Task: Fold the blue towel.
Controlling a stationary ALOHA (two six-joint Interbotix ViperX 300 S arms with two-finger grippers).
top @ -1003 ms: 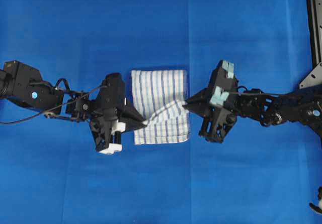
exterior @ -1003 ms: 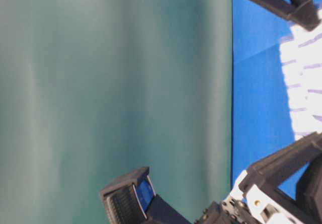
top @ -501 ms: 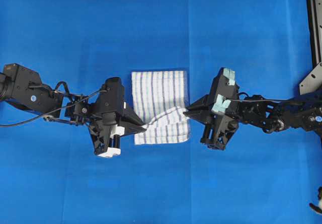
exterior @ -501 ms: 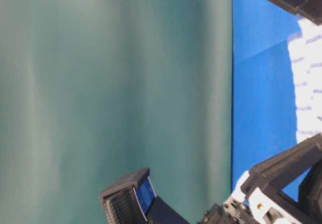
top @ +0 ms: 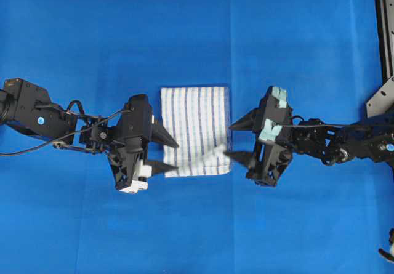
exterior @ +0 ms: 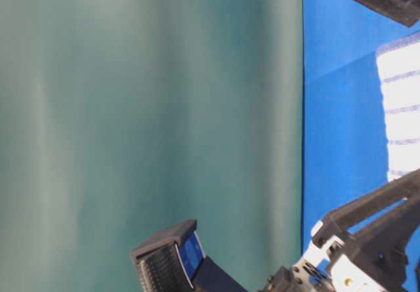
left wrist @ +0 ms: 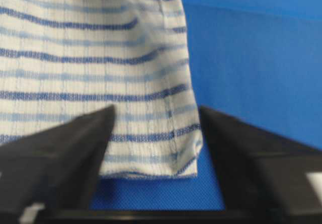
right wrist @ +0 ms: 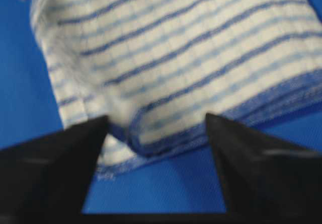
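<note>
The blue towel point(top: 196, 126), white with thin blue stripes, lies folded in the middle of the blue table covering. Its near flap looks blurred and slightly raised. My left gripper point(top: 170, 156) is open at the towel's near-left corner, and my right gripper point(top: 228, 140) is open at its right edge. In the left wrist view the towel point(left wrist: 90, 68) lies on the table between the spread fingers of the left gripper point(left wrist: 156, 126). The right wrist view shows the towel's point(right wrist: 176, 58) layered edge just beyond my right gripper point(right wrist: 156, 131). Neither gripper holds anything. The table-level view catches only a strip of towel point(exterior: 400, 108).
A black metal frame point(top: 385, 28) runs down the right edge of the overhead view. A thin cable point(top: 37, 145) trails from the left arm. A plain green backdrop point(exterior: 151, 121) fills most of the table-level view.
Both grippers were shut on the towel's lifted edge. They have opened and let go, and the flap has dropped onto the folded towel. The arms have barely shifted.
</note>
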